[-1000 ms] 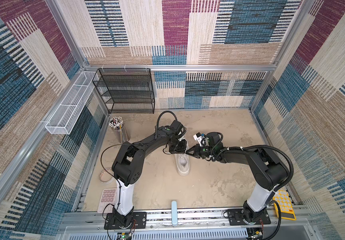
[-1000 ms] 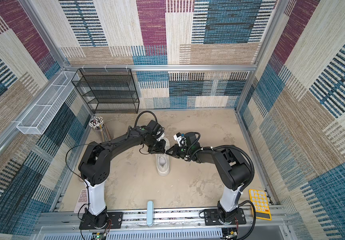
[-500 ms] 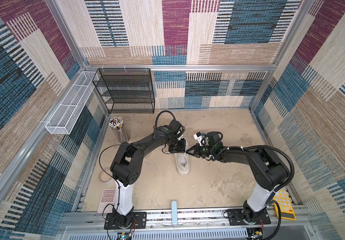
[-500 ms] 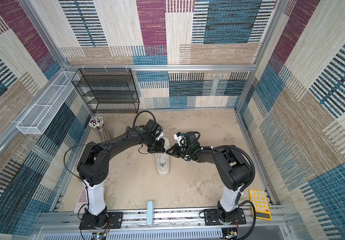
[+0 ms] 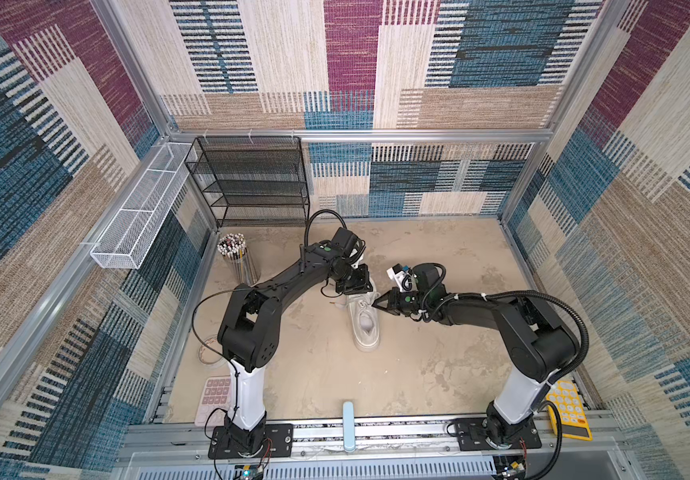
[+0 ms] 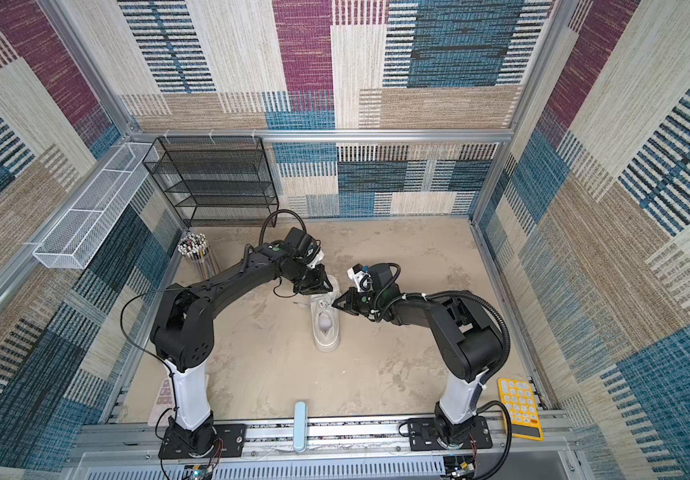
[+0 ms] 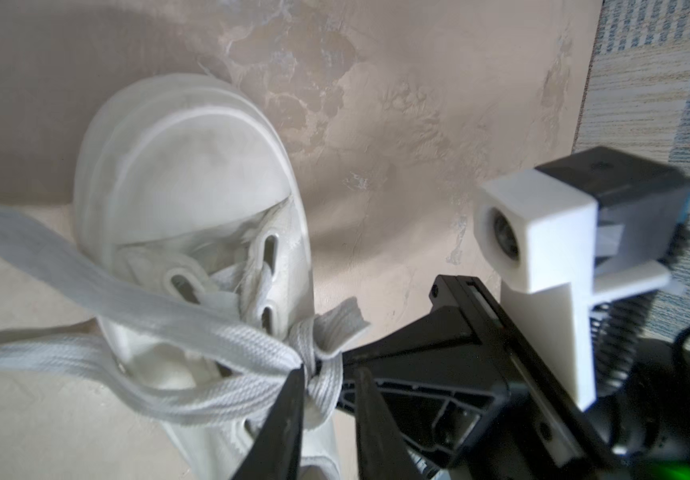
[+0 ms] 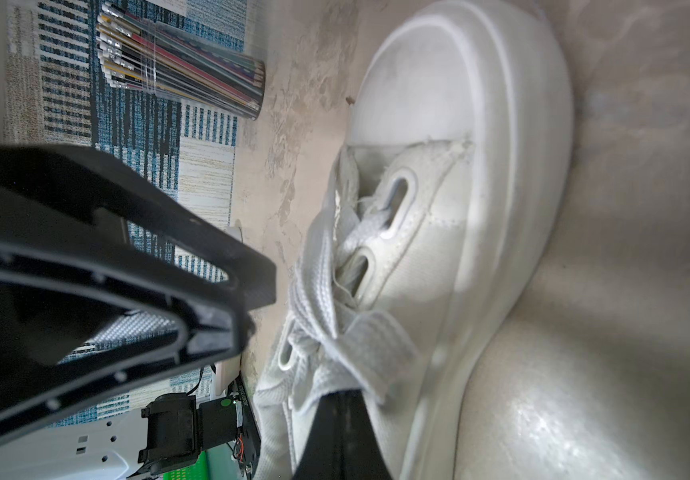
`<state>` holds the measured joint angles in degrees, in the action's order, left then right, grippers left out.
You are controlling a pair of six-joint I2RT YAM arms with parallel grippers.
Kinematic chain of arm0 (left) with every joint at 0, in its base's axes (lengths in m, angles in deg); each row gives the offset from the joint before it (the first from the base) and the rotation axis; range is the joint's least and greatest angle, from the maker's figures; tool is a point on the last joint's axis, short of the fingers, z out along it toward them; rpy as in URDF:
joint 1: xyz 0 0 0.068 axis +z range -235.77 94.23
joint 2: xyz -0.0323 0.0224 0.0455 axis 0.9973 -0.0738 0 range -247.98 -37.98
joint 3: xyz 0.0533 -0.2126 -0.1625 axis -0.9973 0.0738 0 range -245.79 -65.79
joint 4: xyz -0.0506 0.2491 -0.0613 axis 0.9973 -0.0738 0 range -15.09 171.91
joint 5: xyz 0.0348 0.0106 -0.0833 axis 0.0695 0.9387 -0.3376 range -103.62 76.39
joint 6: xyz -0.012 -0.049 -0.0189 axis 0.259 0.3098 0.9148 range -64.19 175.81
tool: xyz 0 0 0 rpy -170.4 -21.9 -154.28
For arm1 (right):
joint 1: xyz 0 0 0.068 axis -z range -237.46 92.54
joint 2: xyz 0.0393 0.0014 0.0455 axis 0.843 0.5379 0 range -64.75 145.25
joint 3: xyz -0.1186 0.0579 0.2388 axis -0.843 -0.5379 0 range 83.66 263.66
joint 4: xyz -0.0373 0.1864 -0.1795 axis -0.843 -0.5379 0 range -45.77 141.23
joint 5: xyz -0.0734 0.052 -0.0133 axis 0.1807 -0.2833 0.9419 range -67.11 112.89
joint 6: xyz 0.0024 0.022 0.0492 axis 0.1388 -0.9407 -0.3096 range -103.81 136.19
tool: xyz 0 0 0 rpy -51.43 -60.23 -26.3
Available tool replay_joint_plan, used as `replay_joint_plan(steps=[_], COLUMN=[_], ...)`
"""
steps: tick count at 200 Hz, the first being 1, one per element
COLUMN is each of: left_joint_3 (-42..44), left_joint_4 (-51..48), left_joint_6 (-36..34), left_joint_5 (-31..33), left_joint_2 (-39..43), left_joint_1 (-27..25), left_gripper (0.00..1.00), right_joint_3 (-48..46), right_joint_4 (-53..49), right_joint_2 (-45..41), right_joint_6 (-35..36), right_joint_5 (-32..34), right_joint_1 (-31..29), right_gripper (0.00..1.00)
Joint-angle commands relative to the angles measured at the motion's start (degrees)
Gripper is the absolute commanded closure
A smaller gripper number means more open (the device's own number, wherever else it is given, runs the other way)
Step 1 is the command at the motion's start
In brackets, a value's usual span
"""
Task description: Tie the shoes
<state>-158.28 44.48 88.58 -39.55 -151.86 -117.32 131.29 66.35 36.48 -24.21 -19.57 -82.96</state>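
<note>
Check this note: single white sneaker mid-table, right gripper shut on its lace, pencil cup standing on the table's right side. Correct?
Not quite. The pencil cup stands on the left side of the table, in front of the black wire rack, as both top views show. The rest holds: single white sneaker mid-table, right gripper shut on its lace, seen in the right wrist view.

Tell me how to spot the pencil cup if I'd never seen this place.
Start at the black wire-mesh shelf rack against the back wall. In front of its left end, on the beige table, stands a clear cup packed with coloured pencils. Nothing else nearby is upright and bristling.
</note>
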Motion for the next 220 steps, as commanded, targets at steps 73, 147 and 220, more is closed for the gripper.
replay_joint_plan(steps=[73, 147, 220], left_joint_3=[-4.7, -4.3, -5.2], left_joint_4=[-1.1, -1.9, -4.0], left_joint_6=[-1.3, -2.3, -3.5], left_joint_5=[-1.2, -0.1, 3.3], left_joint_2=[-4.6, -4.9, -3.2], left_joint_1=[-1.4, -2.0, -1.1], left_gripper=[0.74, 0.91, 1.00], right_joint_3=[0.4, 0.6, 0.2], right_joint_4=[-0.3, -0.2, -2.1], right_joint_2=[-0.4, -0.1, -1.1], right_joint_6=[0.9, 0.8, 1.9], right_joint_5=[-0.6, -0.8, -0.2], right_joint_1=[0.0, 0.0, 0.0], right_gripper=[1.00, 1.00, 1.00])
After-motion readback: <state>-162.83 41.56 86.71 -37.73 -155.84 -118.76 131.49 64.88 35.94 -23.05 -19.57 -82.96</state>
